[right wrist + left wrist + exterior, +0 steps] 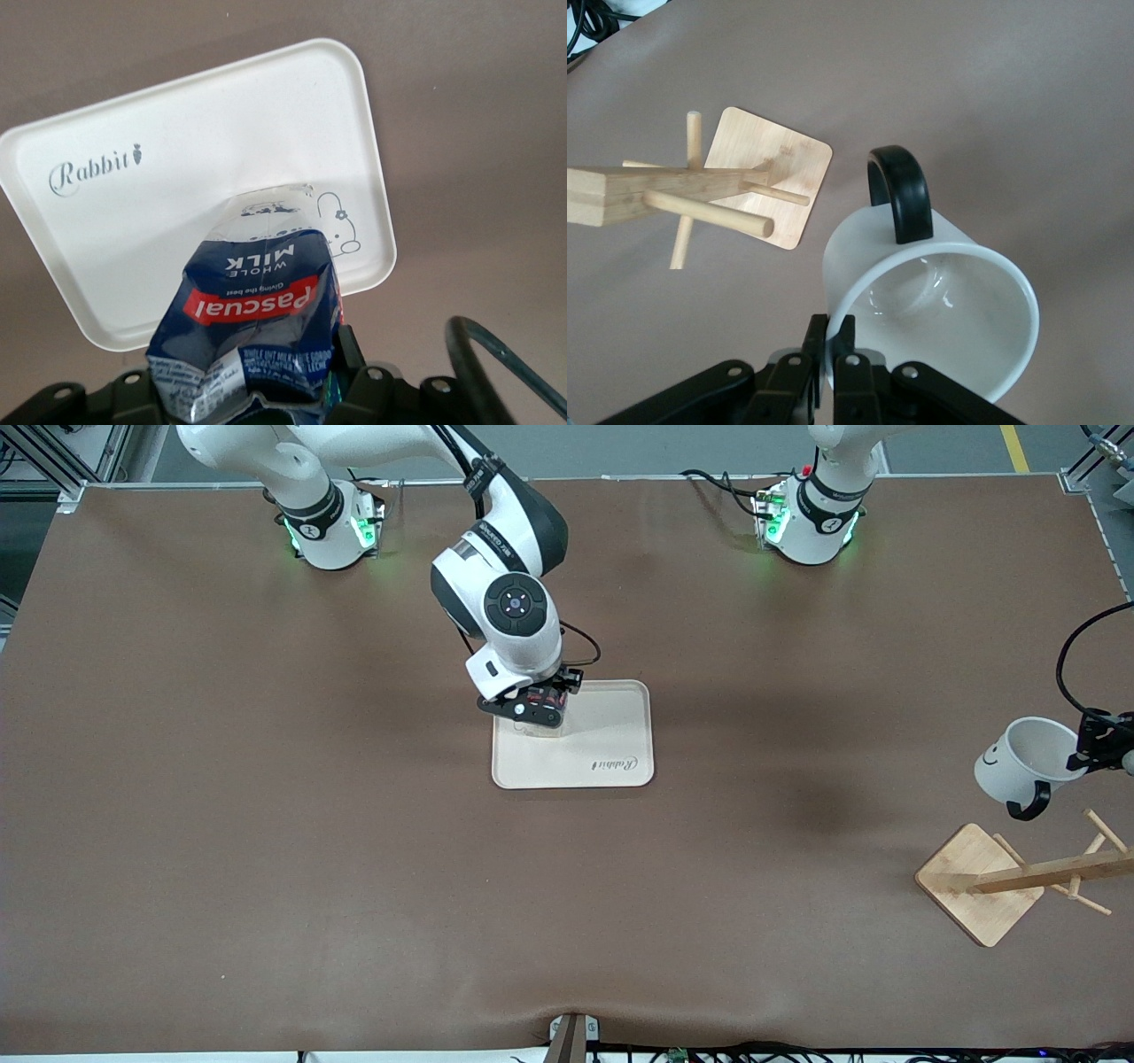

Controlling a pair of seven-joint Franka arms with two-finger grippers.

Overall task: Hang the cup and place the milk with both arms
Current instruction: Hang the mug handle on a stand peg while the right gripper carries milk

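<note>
The milk (257, 310), a dented dark-blue carton with a red label, stands with its pale lower end on the cream tray (177, 195). My right gripper (252, 359) is closing on the carton's upper part. In the front view that gripper (536, 708) covers most of the milk (537, 730), at the tray's (611, 735) corner toward the right arm's end. Near the left arm's end of the table, my left gripper (1094, 748) is shut on the rim of the white cup (1019, 766). The cup hangs tilted in the air just above the wooden rack (983, 881). In the left wrist view the cup (939, 319) shows its black handle toward the rack's pegs (709, 212), with my left gripper (833, 341) pinching its wall.
The rack's square base (766, 173) rests on the brown table cover near the left arm's end, its post leaning out of the front view. Both green-lit arm bases stand along the table edge farthest from the front camera. A black cable (1076, 646) loops above the cup.
</note>
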